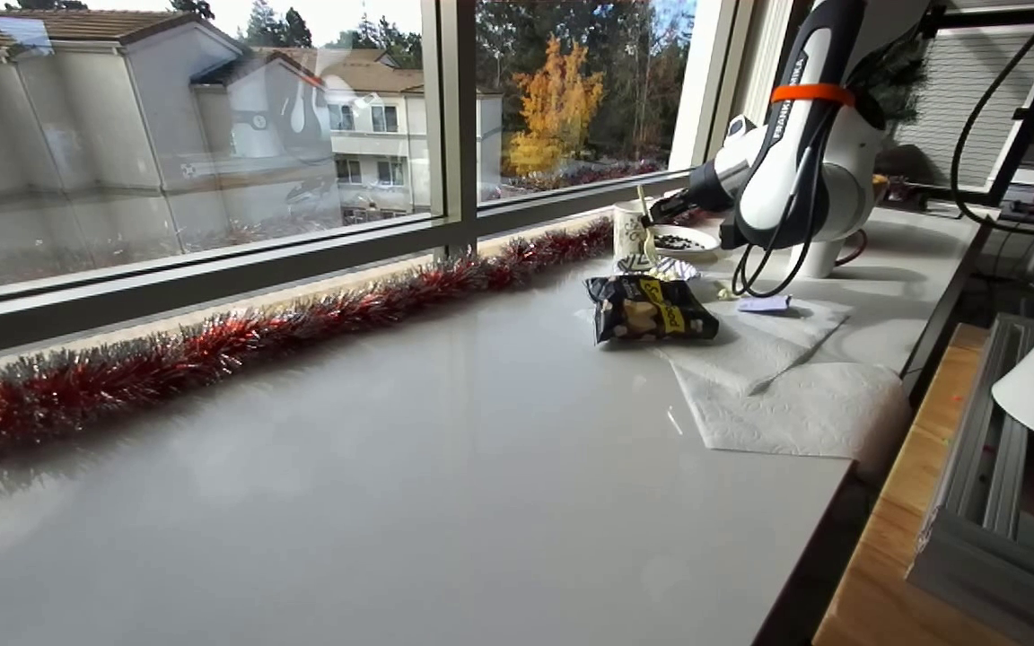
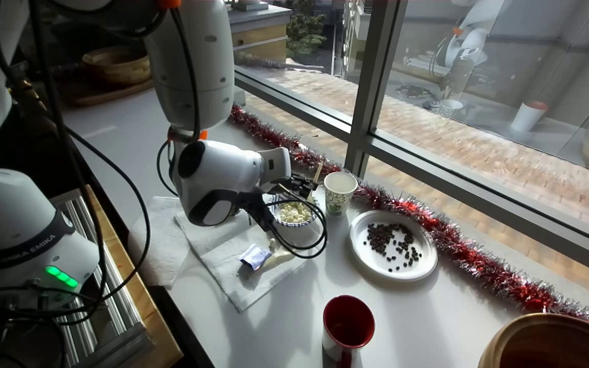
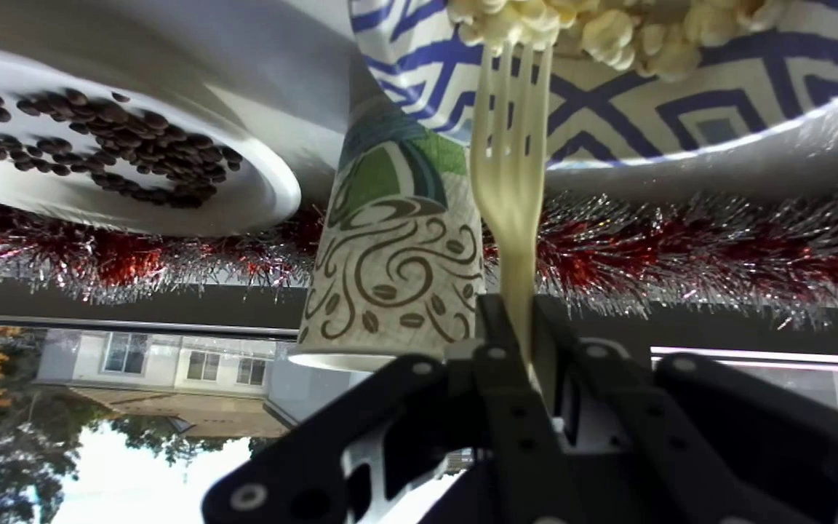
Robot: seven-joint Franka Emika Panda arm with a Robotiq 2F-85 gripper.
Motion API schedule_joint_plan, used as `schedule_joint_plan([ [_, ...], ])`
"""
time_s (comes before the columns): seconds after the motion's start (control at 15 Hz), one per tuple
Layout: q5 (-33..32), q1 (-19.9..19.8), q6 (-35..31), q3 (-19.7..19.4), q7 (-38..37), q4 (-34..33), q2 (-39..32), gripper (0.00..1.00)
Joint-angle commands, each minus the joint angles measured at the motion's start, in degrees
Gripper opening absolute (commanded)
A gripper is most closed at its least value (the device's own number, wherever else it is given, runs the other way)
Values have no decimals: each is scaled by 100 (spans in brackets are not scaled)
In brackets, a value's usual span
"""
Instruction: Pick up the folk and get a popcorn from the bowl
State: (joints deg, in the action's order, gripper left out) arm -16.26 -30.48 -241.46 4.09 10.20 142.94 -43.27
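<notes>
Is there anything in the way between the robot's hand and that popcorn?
Nothing visible is in the way. The hand holds the pale fork, which in the wrist view reaches the popcorn in the blue-patterned bowl. The paper cup stands beside the bowl, not in between.

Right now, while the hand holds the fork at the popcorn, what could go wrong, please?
The hand grips the fork by its thin handle, so the fork might twist when pressed down. The tines meet the popcorn at the edge of the heap, so they may push pieces aside instead of catching any. The paper cup stands close beside the bowl, so a sideways move could knock it over.
</notes>
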Motion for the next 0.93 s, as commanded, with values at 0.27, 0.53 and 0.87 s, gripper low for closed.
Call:
schedule_joint_plan([
  [0.27, -102, 984, -158, -889, -522, -154, -173, 3],
  [0.53, -68, 1131, -138, -1002, -542, -158, -227, 3],
  [0.87, -55, 1180, -131, -1057, -552, -152, -241, 3],
])
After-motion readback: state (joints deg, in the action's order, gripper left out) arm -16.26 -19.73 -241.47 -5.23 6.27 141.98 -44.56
